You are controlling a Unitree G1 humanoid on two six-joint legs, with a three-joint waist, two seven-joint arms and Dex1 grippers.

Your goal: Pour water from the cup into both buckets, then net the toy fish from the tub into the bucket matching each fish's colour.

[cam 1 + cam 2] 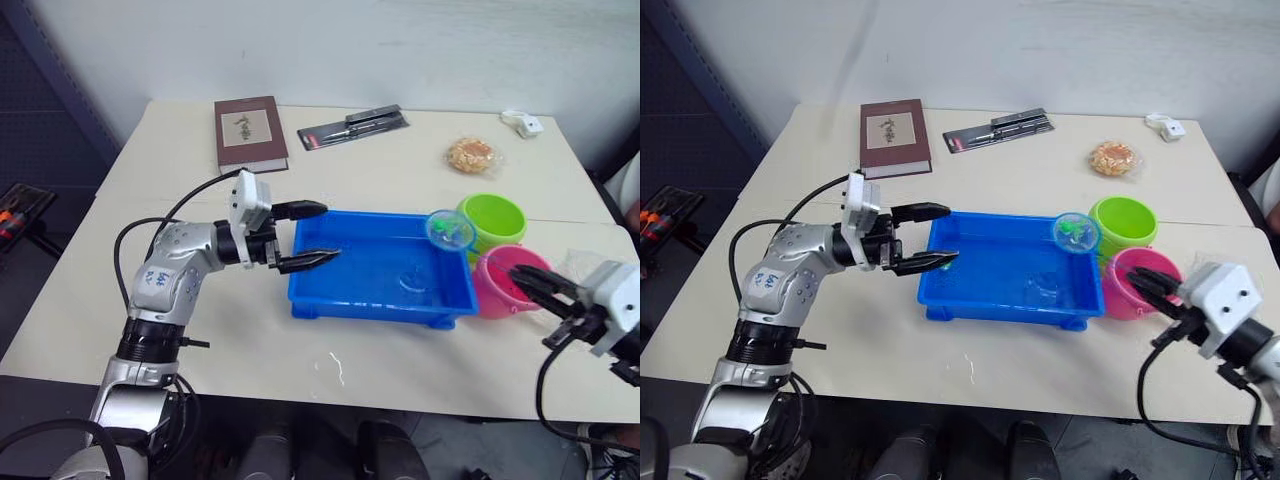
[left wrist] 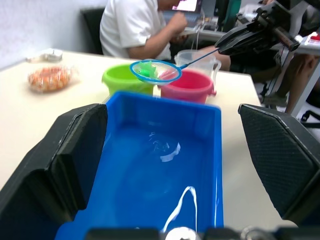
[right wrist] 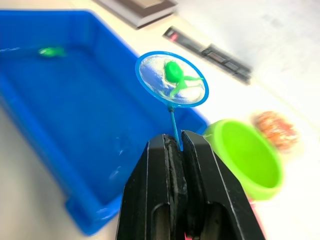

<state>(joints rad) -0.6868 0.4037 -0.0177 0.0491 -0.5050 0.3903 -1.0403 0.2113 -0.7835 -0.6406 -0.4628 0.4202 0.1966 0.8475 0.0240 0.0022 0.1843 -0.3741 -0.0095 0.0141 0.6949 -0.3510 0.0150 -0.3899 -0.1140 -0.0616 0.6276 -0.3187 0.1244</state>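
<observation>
— What does the right gripper hold?
— It is clenched on the net, with a green fish inside, above the tub corner beside the green bucket.
— And the left gripper?
— Released, over the tub's left end.

Two head cameras look down from high up at the shallow bright blue plastic tub. Both wrist cameras sit close, facing it from opposite ends.
</observation>
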